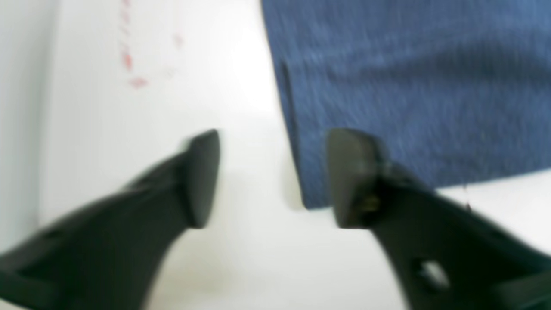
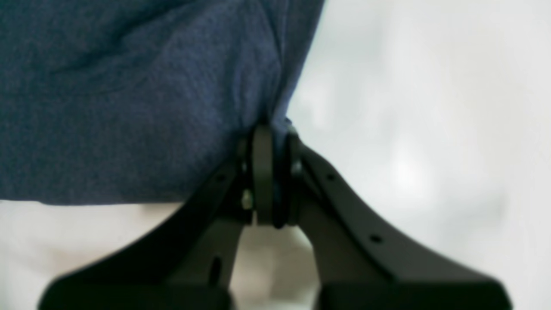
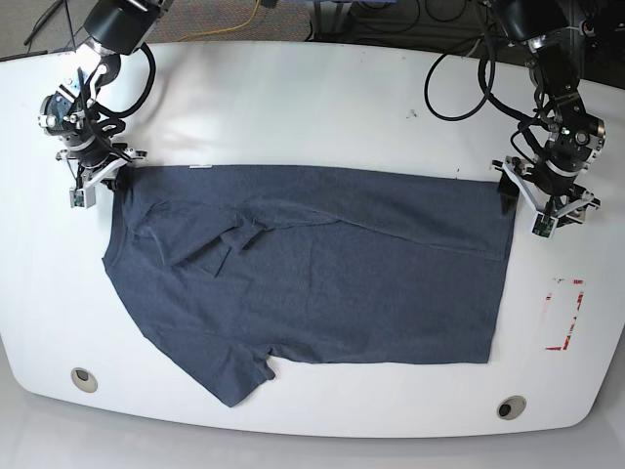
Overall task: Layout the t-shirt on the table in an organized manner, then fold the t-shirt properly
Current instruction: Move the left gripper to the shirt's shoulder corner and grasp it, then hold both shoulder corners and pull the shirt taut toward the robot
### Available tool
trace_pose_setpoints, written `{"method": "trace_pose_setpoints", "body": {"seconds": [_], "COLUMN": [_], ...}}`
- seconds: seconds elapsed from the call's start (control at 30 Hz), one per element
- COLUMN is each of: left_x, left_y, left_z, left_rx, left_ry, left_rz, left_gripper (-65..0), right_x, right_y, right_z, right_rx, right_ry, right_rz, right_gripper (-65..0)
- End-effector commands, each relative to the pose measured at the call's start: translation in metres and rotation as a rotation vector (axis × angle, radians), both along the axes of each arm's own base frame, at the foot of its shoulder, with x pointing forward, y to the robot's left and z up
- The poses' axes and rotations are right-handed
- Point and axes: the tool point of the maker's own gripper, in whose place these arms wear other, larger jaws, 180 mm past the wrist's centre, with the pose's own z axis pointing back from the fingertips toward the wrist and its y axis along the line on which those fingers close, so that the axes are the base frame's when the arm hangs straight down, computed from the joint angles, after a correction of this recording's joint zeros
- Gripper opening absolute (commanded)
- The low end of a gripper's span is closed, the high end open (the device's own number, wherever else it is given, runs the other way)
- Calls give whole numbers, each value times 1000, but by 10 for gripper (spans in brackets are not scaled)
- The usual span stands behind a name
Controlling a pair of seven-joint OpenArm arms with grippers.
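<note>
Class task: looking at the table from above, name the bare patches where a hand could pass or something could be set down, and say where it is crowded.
Bare table: the strip behind the t-shirt, and the front left corner. Crowded: the shirt's two back corners.

T-shirt (image 3: 322, 274): heathered matt knit cloth. Table (image 3: 293, 107): glossy smooth white. Gripper fingers (image 1: 202, 176): matt black plastic.

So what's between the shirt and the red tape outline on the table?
Only bare white table, plain in the base view. The red tape outline sits just past the shirt edge, with nothing lying in that strip.
</note>
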Motion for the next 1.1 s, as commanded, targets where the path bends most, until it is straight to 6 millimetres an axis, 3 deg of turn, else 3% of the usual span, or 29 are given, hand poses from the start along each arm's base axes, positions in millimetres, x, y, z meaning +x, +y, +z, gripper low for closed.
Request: {"method": "trace_pose_setpoints", "body": {"seconds": [0.0,0.07,1.07], "left_x": [6,5,1], "left_y": [3,4,5], "left_z": [8,4,-53], "left_rx": [-1,-6,-106], "left_ry": [-33,-23,118], "left_rz": [-1,3,39], "left_gripper": [-126,-102,-110], "right_x": [-4,-4,-4], "right_y": [-8,-8,-8], "right_z": [0,0,1], "right_rx": [-35,-35,-33], "right_ry": [36,36,34], "right_rz": [4,4,3], "right_gripper": [-650,-650,-650]}}
